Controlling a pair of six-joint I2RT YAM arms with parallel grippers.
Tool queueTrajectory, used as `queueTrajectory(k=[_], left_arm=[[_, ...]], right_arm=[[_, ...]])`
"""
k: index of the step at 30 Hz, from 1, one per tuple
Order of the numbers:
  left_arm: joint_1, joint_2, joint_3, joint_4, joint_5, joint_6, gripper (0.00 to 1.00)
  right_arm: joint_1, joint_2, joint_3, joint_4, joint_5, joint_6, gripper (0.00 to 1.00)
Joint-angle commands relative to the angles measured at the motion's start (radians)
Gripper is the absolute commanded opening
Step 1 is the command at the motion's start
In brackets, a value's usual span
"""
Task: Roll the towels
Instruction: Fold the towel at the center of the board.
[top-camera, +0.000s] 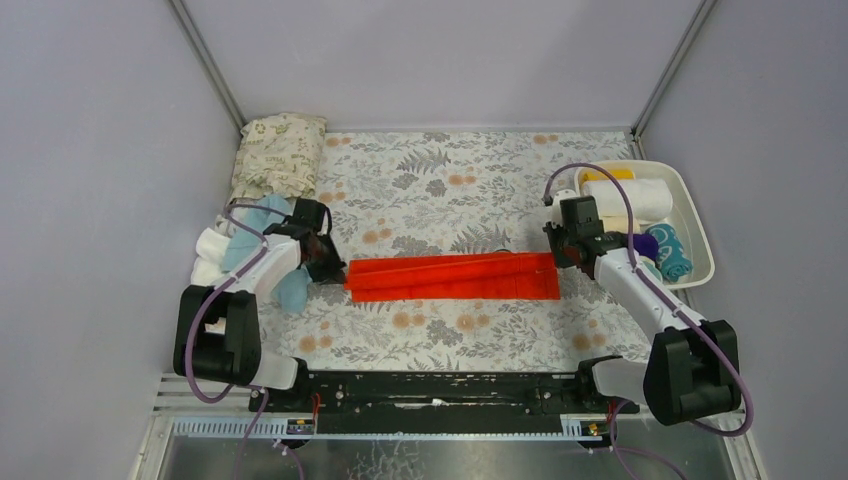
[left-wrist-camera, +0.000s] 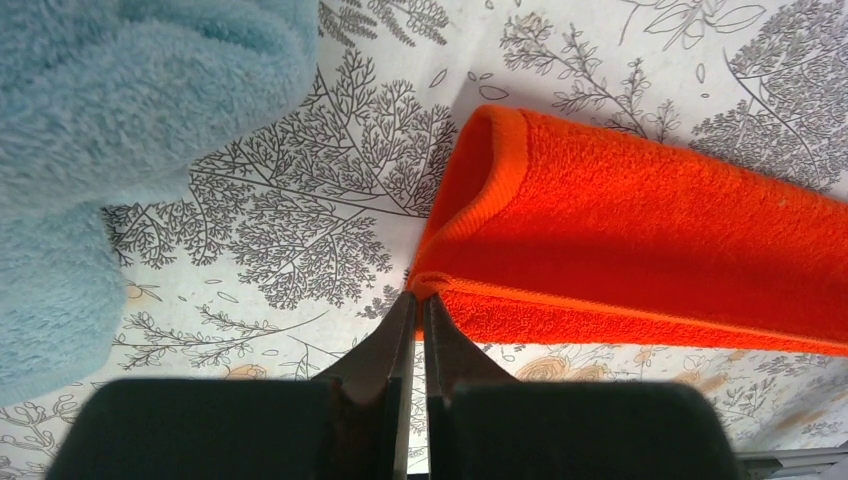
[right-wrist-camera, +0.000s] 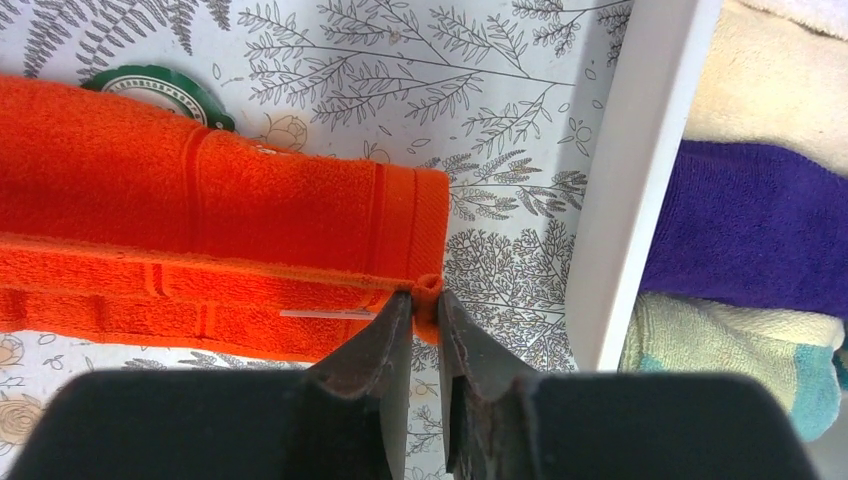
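Orange towel (top-camera: 450, 277) laid as folded strip across table middle, parallel to near edge. Left corner pinched in left hand (left-wrist-camera: 412, 300), clamped tight. Right corner caught in right hand (right-wrist-camera: 422, 300), barely parted. Folding judged finished; next, strip to be released from left hand.

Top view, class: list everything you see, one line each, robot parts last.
orange towel: one, orange-red, folded long, mid-mat
blue towel: one, light blue, left edge
white towel: one, white, beside blue towel
cream towel, purple towel, teal towel: one each, in bin
bin: one, white, right side
cushion: one, beige leaf print, far-left corner
mat: one, grey-orange floral, under orange towel
left fingers: two, black, shut on orange towel's left corner
right fingers: two, black, pinching its right corner
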Motion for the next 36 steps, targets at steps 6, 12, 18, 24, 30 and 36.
queueTrajectory(k=[6, 12, 18, 24, 30, 36], left_arm=[[0.015, -0.013, -0.030, 0.014, -0.081, -0.037, 0.10], [0.007, -0.043, -0.039, 0.012, -0.056, -0.041, 0.33], [0.006, -0.130, -0.062, 0.003, -0.020, -0.049, 0.47], [0.001, -0.166, -0.074, -0.004, 0.057, -0.057, 0.55], [-0.015, -0.218, -0.174, 0.027, 0.119, -0.122, 0.56], [-0.054, -0.254, -0.254, 0.071, 0.082, -0.204, 0.55]], right_arm=[[-0.015, 0.020, 0.033, -0.077, 0.120, -0.028, 0.29], [-0.016, -0.134, 0.001, -0.050, 0.156, 0.023, 0.48], [-0.016, -0.274, 0.008, -0.059, 0.168, 0.107, 0.60], [-0.016, -0.354, -0.013, -0.041, 0.123, 0.248, 0.84], [-0.018, -0.355, -0.032, -0.166, 0.052, 0.390, 0.99], [-0.017, -0.407, -0.111, -0.121, -0.027, 0.508, 0.99]])
